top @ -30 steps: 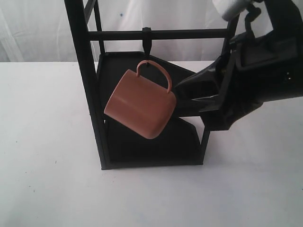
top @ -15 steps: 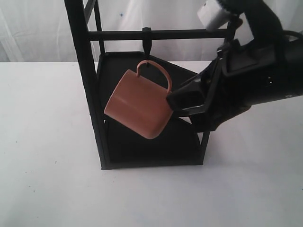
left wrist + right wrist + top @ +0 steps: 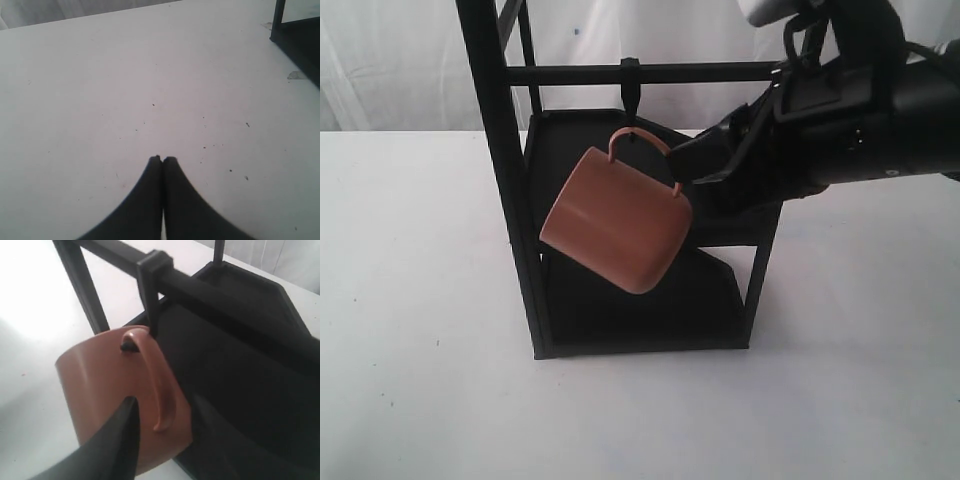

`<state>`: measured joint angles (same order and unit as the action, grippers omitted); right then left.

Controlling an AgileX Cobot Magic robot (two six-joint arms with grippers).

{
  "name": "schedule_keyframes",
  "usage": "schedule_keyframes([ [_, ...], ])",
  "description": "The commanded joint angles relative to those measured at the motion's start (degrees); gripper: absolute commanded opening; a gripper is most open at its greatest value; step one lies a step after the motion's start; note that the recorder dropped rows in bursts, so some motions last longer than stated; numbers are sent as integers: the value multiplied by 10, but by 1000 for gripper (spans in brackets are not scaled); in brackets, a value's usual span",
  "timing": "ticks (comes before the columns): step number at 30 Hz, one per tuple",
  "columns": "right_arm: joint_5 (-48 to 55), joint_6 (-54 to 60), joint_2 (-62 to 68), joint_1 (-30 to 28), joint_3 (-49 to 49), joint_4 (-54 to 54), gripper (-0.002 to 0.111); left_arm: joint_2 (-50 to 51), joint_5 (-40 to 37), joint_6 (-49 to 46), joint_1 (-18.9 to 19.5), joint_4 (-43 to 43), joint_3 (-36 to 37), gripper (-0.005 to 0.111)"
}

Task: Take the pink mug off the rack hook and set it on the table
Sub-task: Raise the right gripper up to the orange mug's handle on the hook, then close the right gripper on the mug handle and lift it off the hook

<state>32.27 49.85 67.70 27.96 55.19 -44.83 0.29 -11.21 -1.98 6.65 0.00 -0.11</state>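
Observation:
The pink mug (image 3: 615,220) hangs tilted by its thin loop handle (image 3: 645,145) from a hook (image 3: 632,95) on the black rack (image 3: 505,150). My right gripper (image 3: 682,167) reaches in from the right, at the level of the handle's lower end. In the right wrist view it (image 3: 165,402) is open, its two dark fingers standing either side of the handle (image 3: 160,385) and close to the mug's wall (image 3: 95,380), with no clear contact. My left gripper (image 3: 162,159) is shut and empty above the white table (image 3: 150,75).
The rack's crossbar (image 3: 720,72) runs behind my right gripper, and its angled shelves (image 3: 240,365) lie behind the mug. A corner of the rack's base (image 3: 300,40) shows in the left wrist view. White table (image 3: 420,300) surrounds the rack.
My right gripper has moved a short way to the handle, staying at about the same height. The mug still hangs on the hook.

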Motion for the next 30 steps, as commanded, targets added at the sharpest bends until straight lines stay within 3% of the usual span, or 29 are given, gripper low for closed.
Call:
schedule_keyframes([
  [1, 19, 69, -1, 10, 2, -8, 34, -3, 1, 1, -2, -3, 1, 0],
  [12, -81, 110, -1, 40, 2, -6, 41, -3, 1, 1, -2, -3, 1, 0],
  [30, -106, 110, 40, 40, 0, -12, 41, -3, 1, 1, -2, -3, 1, 0],
])
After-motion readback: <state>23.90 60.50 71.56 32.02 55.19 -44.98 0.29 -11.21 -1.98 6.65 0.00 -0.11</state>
